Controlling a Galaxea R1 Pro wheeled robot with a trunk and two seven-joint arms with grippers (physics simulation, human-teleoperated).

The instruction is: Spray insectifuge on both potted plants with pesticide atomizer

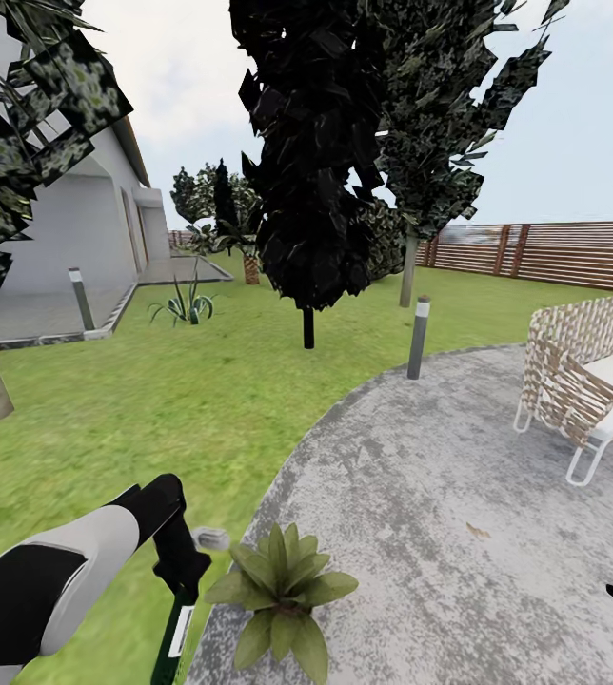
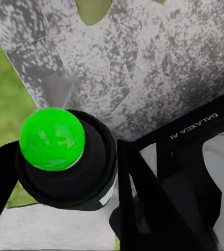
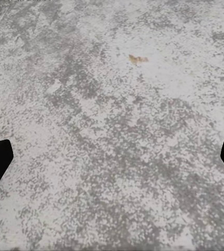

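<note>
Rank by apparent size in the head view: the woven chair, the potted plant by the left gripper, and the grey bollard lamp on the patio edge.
1. Woven chair, largest.
2. Potted plant; it sits nearest the camera, so it may look bigger than it is.
3. Bollard lamp, smallest, slim and farther off.

Bright, even daylight under a pale overcast sky (image 1: pixel 583 124); no clear sun direction and no cast shadows on lawn (image 1: pixel 126 409) or patio (image 1: pixel 440 495). Flat rendered shading throughout, no glare. Tree (image 1: pixel 311 143) foliage nearly black, blocky and jagged. Wide-angle stretch toward head view edges. Beside the left gripper (image 2: pixel 91 193), bottle (image 2: pixel 54 141) cap saturated green, soft-edged. Between the right gripper (image 3: pixel 112 162) fingertips, speckled paving mildly blurred, grainy texture
</note>
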